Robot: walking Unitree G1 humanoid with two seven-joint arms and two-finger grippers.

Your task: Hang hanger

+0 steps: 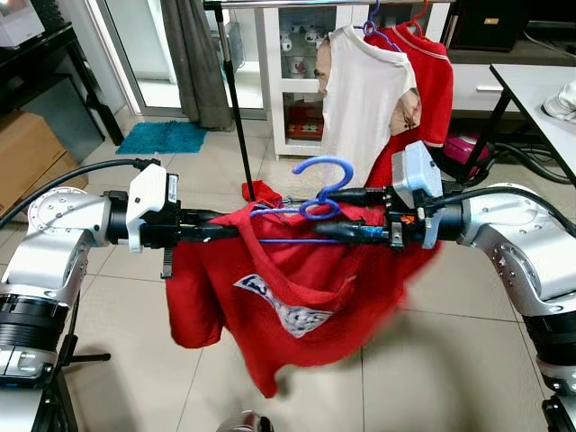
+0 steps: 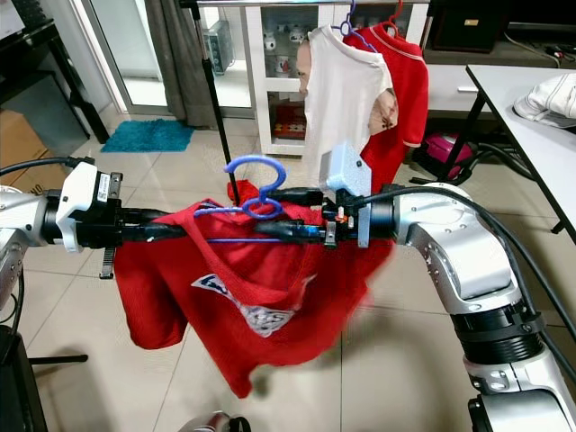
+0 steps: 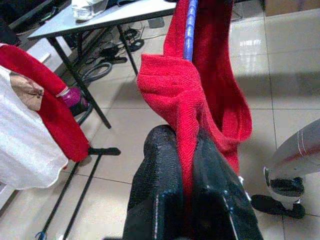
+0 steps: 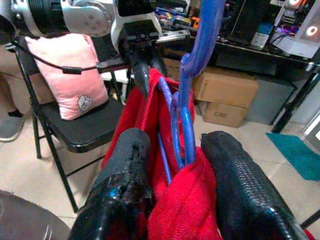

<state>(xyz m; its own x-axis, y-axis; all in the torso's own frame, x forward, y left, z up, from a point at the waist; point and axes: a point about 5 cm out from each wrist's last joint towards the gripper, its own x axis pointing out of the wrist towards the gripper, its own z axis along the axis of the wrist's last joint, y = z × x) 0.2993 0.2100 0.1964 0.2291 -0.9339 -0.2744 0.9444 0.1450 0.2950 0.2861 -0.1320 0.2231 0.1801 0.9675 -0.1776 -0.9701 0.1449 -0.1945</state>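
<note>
A blue plastic hanger [image 1: 322,184] carries a red shirt [image 1: 288,297], and both are held up between my two arms in front of me. My left gripper [image 1: 238,231] is shut on the shirt's shoulder, pinching red cloth [image 3: 175,100] over the hanger's arm. My right gripper [image 1: 317,214] is open around the hanger's neck [image 4: 182,130] and the cloth bunched around it, just below the hook. The hook points upward. Farther back, a metal clothes rail [image 1: 297,4] bears a white shirt [image 1: 364,99] and a second red shirt [image 1: 432,81].
A black stand pole [image 1: 236,99] holds the rail at the left. A grey table [image 1: 540,90] stands at the right, with cables under it. A white cabinet [image 1: 292,72] is behind the rail; a teal mat [image 1: 162,137] and a cardboard box [image 1: 22,153] lie left.
</note>
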